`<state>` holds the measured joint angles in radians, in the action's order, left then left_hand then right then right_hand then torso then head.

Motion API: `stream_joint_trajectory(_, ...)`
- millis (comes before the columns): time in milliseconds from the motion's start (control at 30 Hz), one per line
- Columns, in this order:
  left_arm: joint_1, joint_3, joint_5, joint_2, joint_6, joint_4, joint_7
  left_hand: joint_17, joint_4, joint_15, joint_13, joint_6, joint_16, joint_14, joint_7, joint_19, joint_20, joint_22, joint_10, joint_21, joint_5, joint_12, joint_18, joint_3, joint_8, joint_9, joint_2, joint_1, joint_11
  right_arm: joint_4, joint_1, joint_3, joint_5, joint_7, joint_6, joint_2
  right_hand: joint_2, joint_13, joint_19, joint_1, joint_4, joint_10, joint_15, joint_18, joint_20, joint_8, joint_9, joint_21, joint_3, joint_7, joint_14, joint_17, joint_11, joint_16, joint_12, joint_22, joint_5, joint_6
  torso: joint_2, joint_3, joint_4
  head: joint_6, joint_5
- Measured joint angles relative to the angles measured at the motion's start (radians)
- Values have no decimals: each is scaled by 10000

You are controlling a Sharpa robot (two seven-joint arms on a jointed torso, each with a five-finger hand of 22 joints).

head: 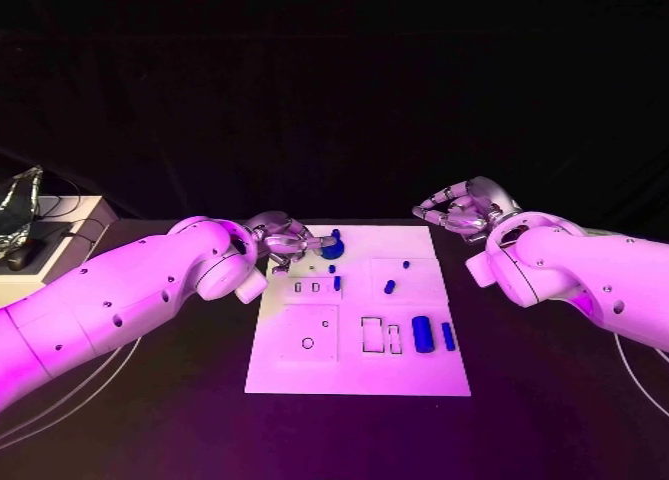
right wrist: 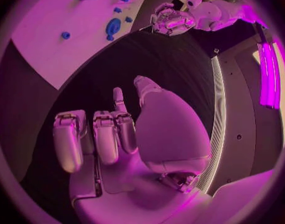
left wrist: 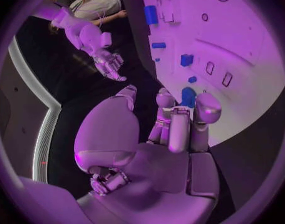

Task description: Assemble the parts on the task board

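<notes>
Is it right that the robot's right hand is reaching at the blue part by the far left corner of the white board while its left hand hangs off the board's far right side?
Not quite: the hands are swapped. In the head view the left hand is at the blue part by the task board's far left corner, and the right hand hangs off its far right side.

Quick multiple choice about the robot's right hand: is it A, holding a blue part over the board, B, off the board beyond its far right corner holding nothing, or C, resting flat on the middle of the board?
B: the right hand sits off the task board, past its far right corner, and the right wrist view shows its fingers apart with nothing between them.
</notes>
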<state>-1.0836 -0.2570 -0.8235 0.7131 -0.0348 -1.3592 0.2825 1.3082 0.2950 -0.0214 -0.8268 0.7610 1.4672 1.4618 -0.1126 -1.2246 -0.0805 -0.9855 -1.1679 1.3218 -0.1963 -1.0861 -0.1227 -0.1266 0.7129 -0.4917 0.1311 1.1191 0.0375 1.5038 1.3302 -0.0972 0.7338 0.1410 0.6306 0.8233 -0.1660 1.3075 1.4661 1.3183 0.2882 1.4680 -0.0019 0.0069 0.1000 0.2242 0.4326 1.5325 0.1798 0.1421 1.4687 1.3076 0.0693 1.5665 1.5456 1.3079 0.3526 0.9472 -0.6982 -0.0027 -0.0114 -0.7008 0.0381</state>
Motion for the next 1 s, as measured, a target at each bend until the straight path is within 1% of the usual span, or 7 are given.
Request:
stream_joint_trajectory(133, -311, 280, -529, -498, 589, 459, 714, 0, 0, -13, -306, -17, 185, 13, -17, -325, 2, -476, -236, 255, 0, -256, 10, -249, 0, 1, 1, 0, -38, -197, 23, -2, -301, 1, -287, 5, 0, -1, 0, 0, 0, 0, 0, 0, 0, 77, 129, 0, 0, 0, 0, 0, 1, 0, 0, -1, 271, -105, 86, 45, 22, -71, 19)
stream_joint_trajectory(167, -400, 358, -640, -624, 701, 576, 850, 0, 3, -35, -412, -17, 240, 36, -17, -411, 15, -626, -324, 334, 0, -345, 149, -306, 0, 1, 8, -7, -38, -241, 26, -2, -345, 5, -338, 5, 0, 0, 0, 0, 0, 0, 0, 0, 0, 77, 149, 0, 0, 22, 0, -1, 1, 0, 0, -1, 272, -127, 103, 57, 25, -98, 21)
stream_joint_trajectory(333, -791, 723, -1199, -1209, 1195, 1181, 1486, -1, 2, -36, -514, 20, 278, 35, 19, -494, 33, -841, -371, 396, 0, -405, 154, -325, 0, 1, 61, -60, -53, -415, 29, -2, -500, 42, -572, -17, 0, -2, 0, 0, 0, 0, 1, 0, 1, 83, 239, 0, 0, 28, 0, -1, 1, 0, 0, -1, 469, -209, 174, 99, 34, -203, 39)
stream_joint_trajectory(433, -961, 875, -1503, -1520, 1448, 1540, 1788, -1, 30, -36, -502, 20, 307, 35, 20, -494, 33, -866, -371, 424, 0, -406, 154, -352, 0, 1, 60, -60, -53, -485, 35, -2, -539, 69, -670, -44, 0, -2, 0, 1, 0, 0, 1, 0, 1, 119, 256, 0, 0, 28, 0, -1, 1, 0, 0, -2, 502, -209, 204, 125, 44, -265, 39)
stream_joint_trajectory(567, -1120, 986, -1817, -1861, 1727, 1908, 2079, -2, -24, -35, -502, 20, 307, 35, 19, -494, 33, -906, -370, 464, 0, -405, 153, -517, -1, 2, 60, -60, -53, -546, 35, -4, -548, 120, -764, -69, 0, -2, 0, 1, -27, 0, 1, 0, 1, 119, 274, 0, 27, 28, 0, 0, 1, 0, -1, -2, 502, -209, 221, 155, 68, -337, 45)
stream_joint_trajectory(700, -1207, 1030, -2028, -2091, 1959, 2190, 2278, -2, 15, -35, -503, 20, 307, 35, 19, -493, 33, -935, -370, 464, 1, -405, 154, -558, -1, 3, 60, -60, -52, -591, 35, -5, -546, 178, -831, -86, 0, -2, -1, 1, -27, 0, 1, 0, 2, 119, 275, 0, 27, 28, 0, 0, 1, 0, -1, -3, 502, -208, 221, 167, 85, -382, 49)
stream_joint_trajectory(1000, -1295, 1100, -2239, -2518, 2446, 2640, 2546, -3, -12, -35, -512, 20, 354, 34, 19, -565, 34, -1010, -370, 502, 1, -405, 154, -587, -1, 4, 60, -60, -52, -654, 35, -10, -507, 304, -924, -143, 0, 5, -1, 1, -27, 0, 1, 0, 2, 118, 284, 0, 27, 59, 0, -1, 1, 0, -1, -3, 561, -238, 188, 144, 69, -432, -20)
